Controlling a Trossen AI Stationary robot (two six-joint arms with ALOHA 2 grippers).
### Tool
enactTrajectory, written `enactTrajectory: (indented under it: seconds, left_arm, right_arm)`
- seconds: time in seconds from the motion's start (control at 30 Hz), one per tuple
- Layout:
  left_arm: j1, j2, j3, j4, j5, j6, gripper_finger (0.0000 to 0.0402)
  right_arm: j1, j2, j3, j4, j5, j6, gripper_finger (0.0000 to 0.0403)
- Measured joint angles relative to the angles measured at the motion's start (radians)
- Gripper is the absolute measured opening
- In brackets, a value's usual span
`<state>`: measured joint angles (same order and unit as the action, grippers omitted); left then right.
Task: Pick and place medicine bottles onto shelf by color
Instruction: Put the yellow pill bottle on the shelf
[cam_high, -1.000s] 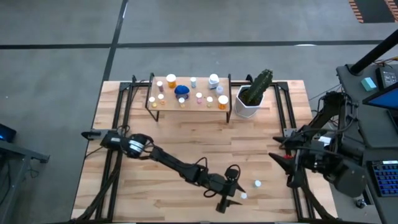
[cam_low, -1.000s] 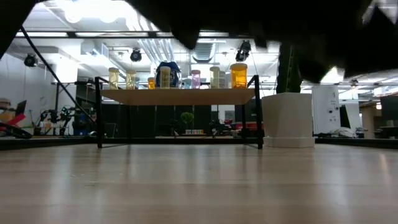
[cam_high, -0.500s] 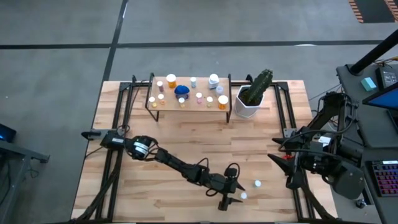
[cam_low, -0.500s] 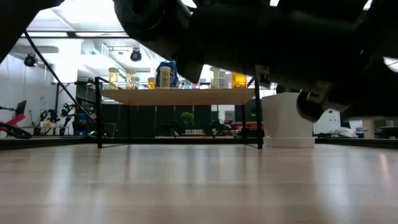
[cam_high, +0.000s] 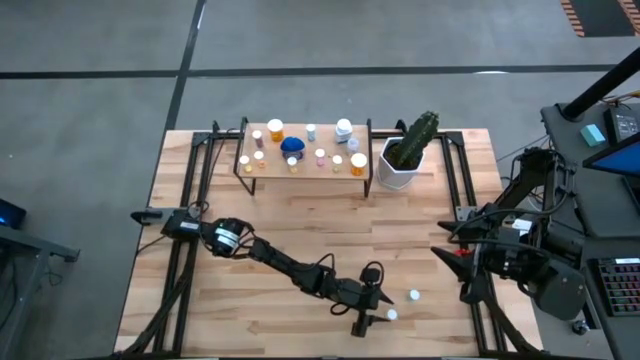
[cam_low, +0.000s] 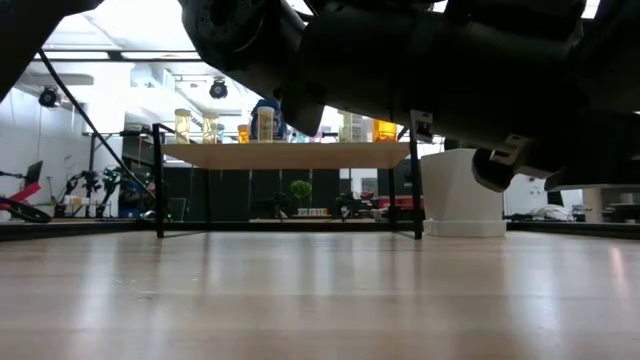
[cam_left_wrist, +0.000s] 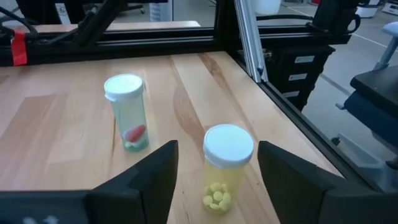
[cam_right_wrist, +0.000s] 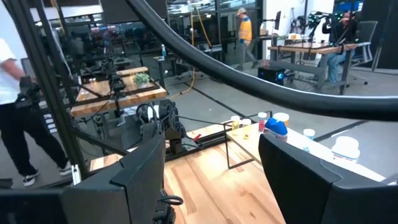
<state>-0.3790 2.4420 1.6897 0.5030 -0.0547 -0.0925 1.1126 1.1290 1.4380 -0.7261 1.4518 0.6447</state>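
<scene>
Left tool is low at the surface's near edge, fingers spread and grasping nothing. A yellow-pill bottle stands upright between them, axis vertical, cap up, touching neither as far as I can see. The second bottle stands upright at about 2 o'clock from it — outside the fingers. The shelf is at 12 o'clock, well apart. Right tool is parked at 3 o'clock, released — left is clearly nearer.
</scene>
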Motion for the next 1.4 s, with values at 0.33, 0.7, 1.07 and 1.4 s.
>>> enactTrajectory:
  seconds: [0.33,0.7,1.07,1.4]
  left_arm:
    - [-0.001,0.000,-0.001,0.013,0.015,-0.007,0.0166]
    - [-0.003,0.062,0.003,0.144,0.022,-0.059,0.0164]
    - [-0.005,0.063,0.010,0.140,0.028,-0.080,0.0155]
    - [-0.003,0.063,0.010,0.138,0.038,-0.079,0.0086]
  right_arm:
    - [0.000,0.000,0.000,0.002,0.015,0.002,0.0249]
    - [0.000,0.000,0.000,0.004,0.016,0.002,0.0249]
    - [0.000,0.000,0.000,0.005,0.017,-0.001,0.0249]
    - [0.000,0.000,0.000,0.004,0.017,-0.001,0.0249]
